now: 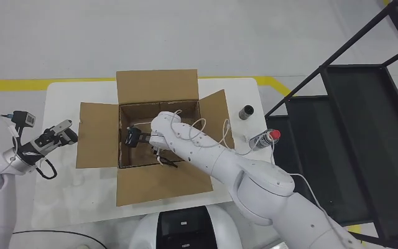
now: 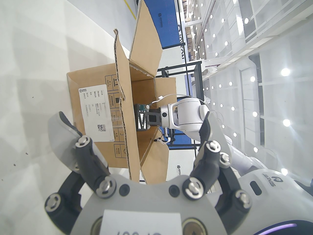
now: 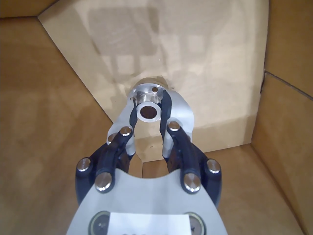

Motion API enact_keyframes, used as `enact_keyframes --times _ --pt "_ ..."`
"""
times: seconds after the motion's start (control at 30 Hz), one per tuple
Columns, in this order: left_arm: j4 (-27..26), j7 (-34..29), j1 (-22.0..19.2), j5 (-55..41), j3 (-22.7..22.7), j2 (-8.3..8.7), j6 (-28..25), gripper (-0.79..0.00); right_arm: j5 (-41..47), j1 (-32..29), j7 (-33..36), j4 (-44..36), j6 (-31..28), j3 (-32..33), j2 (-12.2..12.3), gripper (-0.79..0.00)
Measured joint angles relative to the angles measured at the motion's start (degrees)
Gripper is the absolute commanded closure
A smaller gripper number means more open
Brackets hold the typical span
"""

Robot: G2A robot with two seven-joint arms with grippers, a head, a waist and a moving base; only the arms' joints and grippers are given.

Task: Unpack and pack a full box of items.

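An open cardboard box (image 1: 158, 93) stands mid-table with all flaps spread. My right arm leans into it. Down in the box, my right gripper (image 3: 148, 110) is shut on a silver metal flanged hub (image 3: 146, 103) with a central bore, held at the box's floor. From the left wrist view the box (image 2: 97, 113) is seen side-on, label facing, with the right gripper (image 2: 144, 119) down inside it. My left gripper (image 2: 137, 133) hangs open and empty over the table's left side, seen from above as the left gripper (image 1: 62, 134).
On the white table (image 1: 68, 193) right of the box stand a dark metal cylinder (image 1: 247, 112) and a spray can with a red cap (image 1: 266, 139). Black metal stairs (image 1: 348, 124) rise beyond the table's right edge.
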Motion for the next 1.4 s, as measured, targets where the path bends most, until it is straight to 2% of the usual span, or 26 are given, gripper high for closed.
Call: enact_keyframes --times 0.17,0.3,0.4,0.57,0.67,0.7,0.77,0.9,0.93,1.03,1.1,1.23,1.27,1.4 --pt "0.00 0.00 0.00 0.00 0.00 0.00 0.00 -0.785 0.40 0.66 -0.62 3.01 -0.46 -0.24 -1.48 -0.354" --pt "0.00 0.00 0.00 0.00 0.00 0.00 0.00 -0.785 0.42 1.03 -1.02 4.76 -0.54 -0.28 -2.33 -0.234" --pt "0.00 0.00 0.00 0.00 0.00 0.00 0.00 -0.785 0.44 1.17 -1.33 5.96 -0.64 -0.26 -2.87 -0.185" --pt "0.00 0.00 0.00 0.00 0.00 0.00 0.00 -0.785 0.29 1.47 -1.04 7.80 -0.62 -0.22 -3.66 -0.345" --pt "0.00 0.00 0.00 0.00 0.00 0.00 0.00 -0.785 0.32 1.57 -1.01 8.64 -0.91 -0.13 -4.05 -0.723" --pt "0.00 0.00 0.00 0.00 0.00 0.00 0.00 -0.785 0.31 1.61 -1.05 8.84 -1.02 -0.10 -4.15 -0.763" --pt "0.00 0.00 0.00 0.00 0.00 0.00 0.00 -0.785 0.22 1.73 -1.10 9.24 -1.16 -0.02 -4.36 -0.770" --pt "0.00 0.00 0.00 0.00 0.00 0.00 0.00 -0.785 0.07 1.89 -0.91 9.86 -1.16 0.16 -4.66 -0.637" --pt "0.00 0.00 0.00 0.00 0.00 0.00 0.00 -0.785 0.01 1.90 -0.85 10.05 -1.19 0.19 -4.72 -0.582" --pt "0.00 0.00 0.00 0.00 0.00 0.00 0.00 -0.785 -0.07 1.90 -0.66 10.62 -1.27 0.35 -4.88 -0.502" --pt "0.00 0.00 0.00 0.00 0.00 0.00 0.00 -0.785 -0.15 1.90 -0.66 10.92 -1.33 0.46 -4.99 -0.382" --pt "0.00 0.00 0.00 0.00 0.00 0.00 0.00 -0.785 -0.35 1.94 -0.74 11.35 -1.29 0.67 -5.19 -0.277" --pt "0.00 0.00 0.00 0.00 0.00 0.00 0.00 -0.785 -0.40 1.95 -0.77 11.42 -1.29 0.71 -5.23 -0.203" --pt "0.00 0.00 0.00 0.00 0.00 0.00 0.00 -0.785 -0.64 2.03 -0.91 11.65 -1.23 0.89 -5.43 -0.139"
